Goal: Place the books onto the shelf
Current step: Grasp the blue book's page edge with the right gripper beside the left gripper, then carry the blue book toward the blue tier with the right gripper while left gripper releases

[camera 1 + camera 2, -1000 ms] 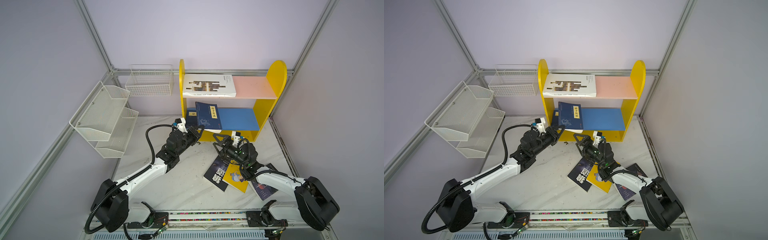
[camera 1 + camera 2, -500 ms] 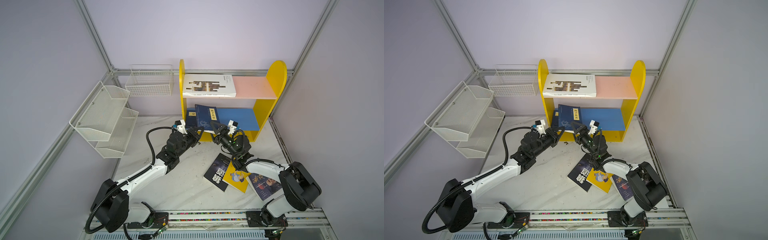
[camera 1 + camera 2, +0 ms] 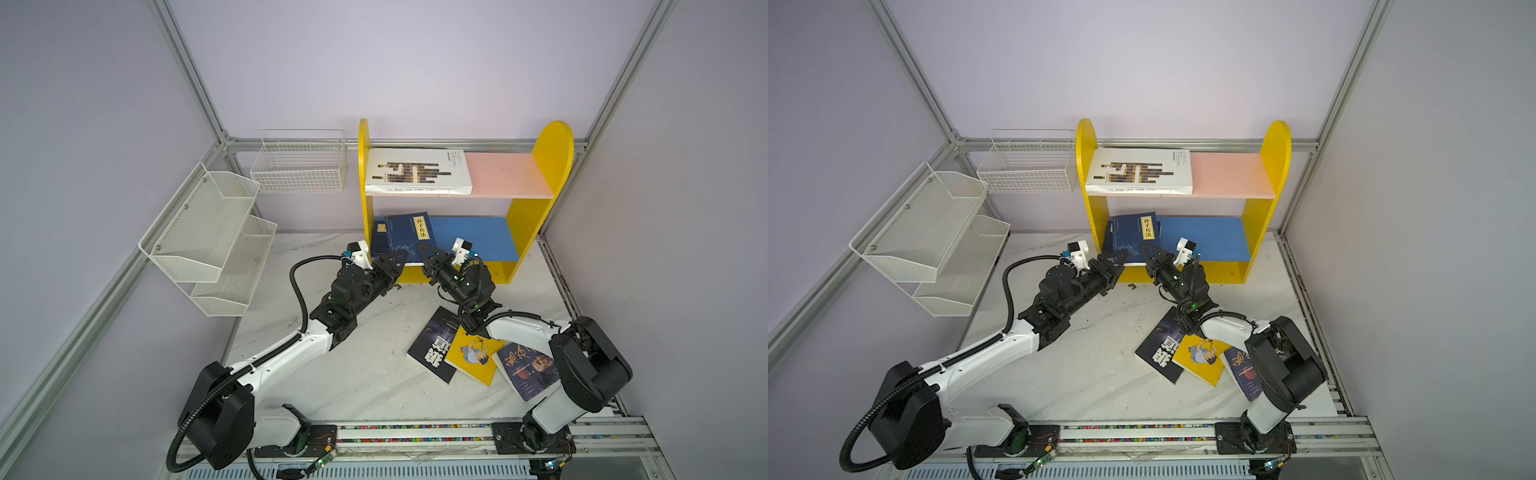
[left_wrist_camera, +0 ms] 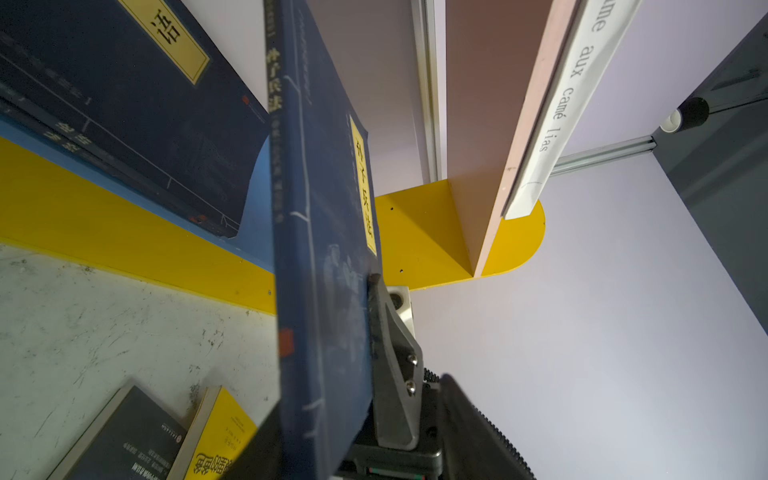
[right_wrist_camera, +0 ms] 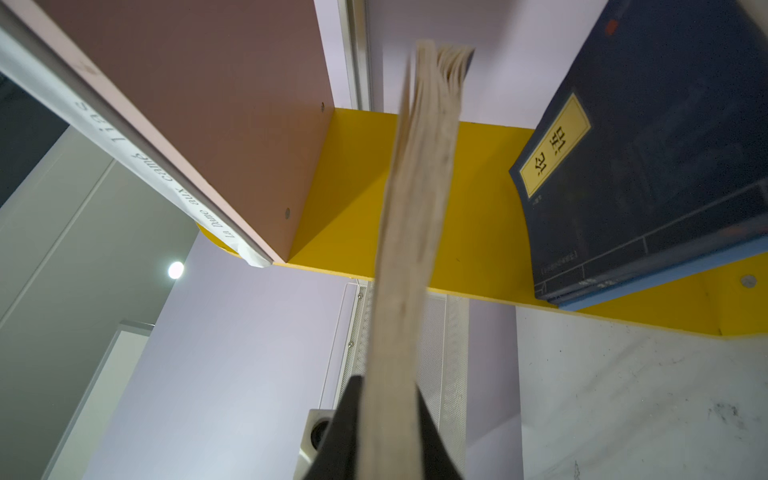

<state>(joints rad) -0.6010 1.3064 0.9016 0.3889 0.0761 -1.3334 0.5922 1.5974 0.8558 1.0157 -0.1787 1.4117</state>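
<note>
A navy book point(image 3: 409, 237) with a yellow label stands tilted at the front of the shelf's point(image 3: 544, 166) blue lower board point(image 3: 473, 237). My right gripper point(image 3: 426, 251) is shut on its page edge point(image 5: 415, 208), which runs between the two black fingers. My left gripper point(image 3: 390, 258) is open at the same book's point(image 4: 324, 249) lower corner, one grey finger point(image 4: 390, 365) against the cover. Other navy books point(image 3: 379, 237) lie flat on the board's left end. A white book point(image 3: 417, 172) lies on the pink upper board. Black point(image 3: 432, 349), yellow point(image 3: 473, 359) and dark-blue point(image 3: 525, 370) books lie on the table.
A white mesh rack point(image 3: 208, 232) hangs on the left wall and a wire basket point(image 3: 299, 166) on the back wall beside the shelf. My right arm's elbow partly covers the dark-blue book. A rail point(image 3: 415, 432) runs along the front edge.
My right gripper rose from over the table books to the navy book and closed on its page edge. My left gripper's jaws have parted from that book.
</note>
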